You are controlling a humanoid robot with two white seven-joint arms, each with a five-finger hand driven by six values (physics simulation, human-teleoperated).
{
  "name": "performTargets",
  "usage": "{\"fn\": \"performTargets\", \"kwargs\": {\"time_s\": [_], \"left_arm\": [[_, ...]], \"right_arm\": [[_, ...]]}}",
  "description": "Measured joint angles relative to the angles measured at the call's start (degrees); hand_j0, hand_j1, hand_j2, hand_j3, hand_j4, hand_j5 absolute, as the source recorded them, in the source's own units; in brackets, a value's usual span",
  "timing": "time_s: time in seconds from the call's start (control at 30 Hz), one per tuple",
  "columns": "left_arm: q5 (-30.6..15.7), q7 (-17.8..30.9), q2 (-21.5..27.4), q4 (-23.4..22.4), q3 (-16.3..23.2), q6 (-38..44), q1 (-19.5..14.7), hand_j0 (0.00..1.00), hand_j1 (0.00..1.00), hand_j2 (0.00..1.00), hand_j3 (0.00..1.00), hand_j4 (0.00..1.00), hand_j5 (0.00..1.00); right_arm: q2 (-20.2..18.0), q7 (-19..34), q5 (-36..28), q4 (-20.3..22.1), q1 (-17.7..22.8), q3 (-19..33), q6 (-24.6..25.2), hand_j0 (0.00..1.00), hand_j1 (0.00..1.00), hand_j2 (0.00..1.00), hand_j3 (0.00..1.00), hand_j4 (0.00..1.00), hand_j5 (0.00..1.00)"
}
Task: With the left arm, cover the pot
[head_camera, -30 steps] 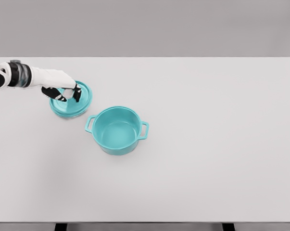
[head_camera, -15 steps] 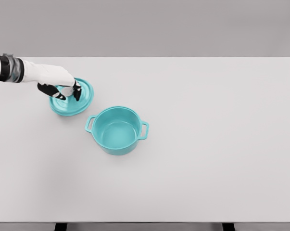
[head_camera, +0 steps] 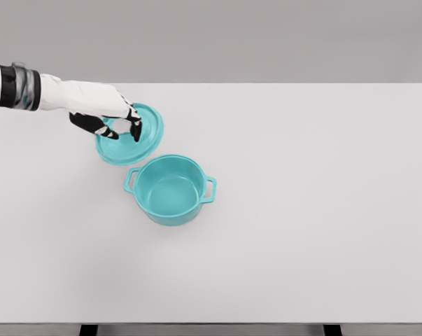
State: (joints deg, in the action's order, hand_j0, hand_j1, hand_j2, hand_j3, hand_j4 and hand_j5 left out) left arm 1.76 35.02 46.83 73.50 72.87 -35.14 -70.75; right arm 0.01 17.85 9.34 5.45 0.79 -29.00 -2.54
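Your left hand [head_camera: 109, 115] has carried the lid [head_camera: 130, 134] up and toward the pot [head_camera: 171, 189] since half a second ago, fingers pinched on its knob. The lid's tilted now, just behind the pot's left handle, just short of its rim. Pot's handles run left-right, with loads of open table [head_camera: 322, 210] around the pot.
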Motion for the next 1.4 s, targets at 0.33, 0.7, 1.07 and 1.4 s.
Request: {"fn": "performTargets", "kwargs": {"time_s": [0.33, 0.7, 1.07, 1.4], "left_arm": [[-2.51, 0.02, 1.21, 9.31, 0.08, -0.03, -0.35, 0.53, 0.53, 0.53, 0.53, 0.53, 0.53], [-2.75, 0.01, 0.53, 12.73, 1.58, -0.02, 1.05, 0.54, 0.54, 0.54, 0.54, 0.54, 0.54], [-1.93, 0.0, -0.23, 14.55, 3.78, -0.01, 1.67, 0.55, 0.55, 0.55, 0.55, 0.55, 0.55], [-0.96, 0.0, -0.81, 14.58, 4.3, 0.0, 1.93, 0.57, 0.57, 0.57, 0.57, 0.57, 0.57]], "right_arm": [[0.0, 0.0, 0.0, 0.0, 0.0, 0.0, 0.0, 1.0, 1.0, 1.0, 1.0, 1.0, 1.0], [0.0, 0.01, 0.0, 0.0, 0.0, 0.0, 0.0, 1.0, 1.0, 1.0, 1.0, 1.0, 1.0], [0.0, 0.0, 0.0, 0.0, 0.0, 0.0, 0.0, 1.0, 1.0, 1.0, 1.0, 1.0, 1.0], [0.0, 0.0, 0.0, 0.0, 0.0, 0.0, 0.0, 1.0, 1.0, 1.0, 1.0, 1.0, 1.0]]}}
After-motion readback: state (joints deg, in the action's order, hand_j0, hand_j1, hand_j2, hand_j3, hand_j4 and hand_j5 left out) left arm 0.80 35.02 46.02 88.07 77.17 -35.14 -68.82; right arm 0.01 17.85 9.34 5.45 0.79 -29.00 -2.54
